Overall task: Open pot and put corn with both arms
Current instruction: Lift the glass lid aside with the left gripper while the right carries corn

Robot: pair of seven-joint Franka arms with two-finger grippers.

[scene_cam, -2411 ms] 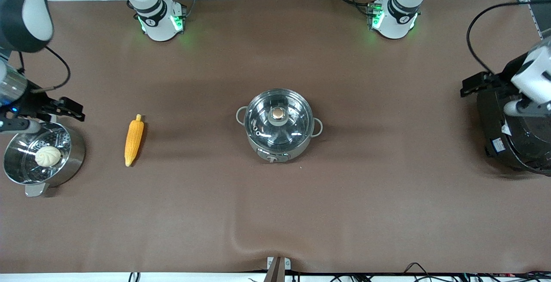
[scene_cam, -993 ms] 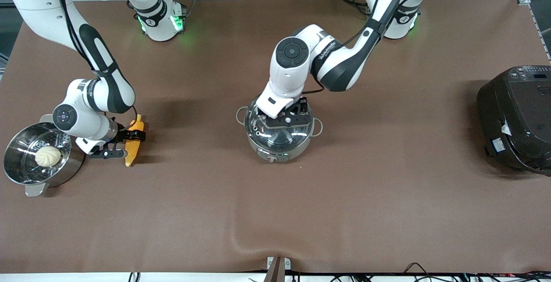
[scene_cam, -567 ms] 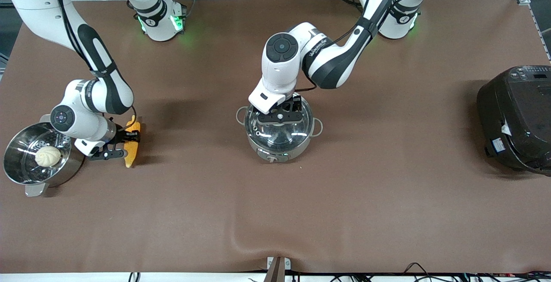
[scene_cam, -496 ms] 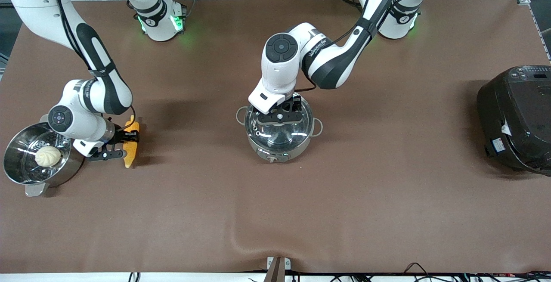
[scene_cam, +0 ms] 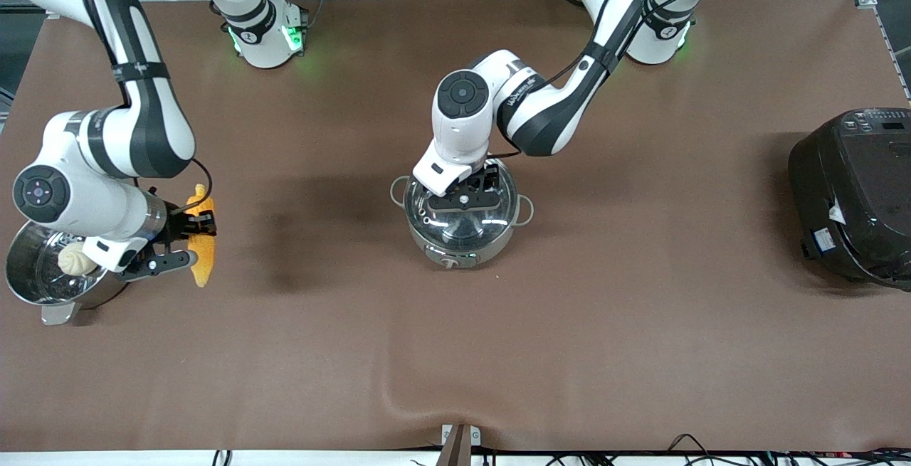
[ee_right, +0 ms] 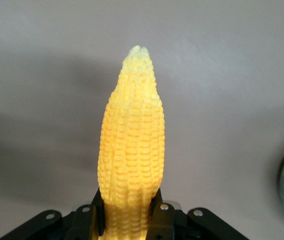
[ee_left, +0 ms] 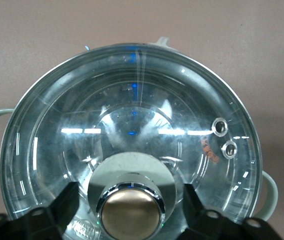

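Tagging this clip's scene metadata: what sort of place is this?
Likely a robot lab bench staged as a kitchen: two bench-mounted arms, a lidded pot and toy corn on a brown-covered table, with cable-strewn equipment racks along the robots' edge.

No text legible anywhere; the left arm [scene_cam: 541, 107], over the pot [scene_cam: 461, 213], carries lettering along its forearm, too small to read; the rice cooker [scene_cam: 850, 196] bears a white sticker and top-panel markings, likewise unreadable.
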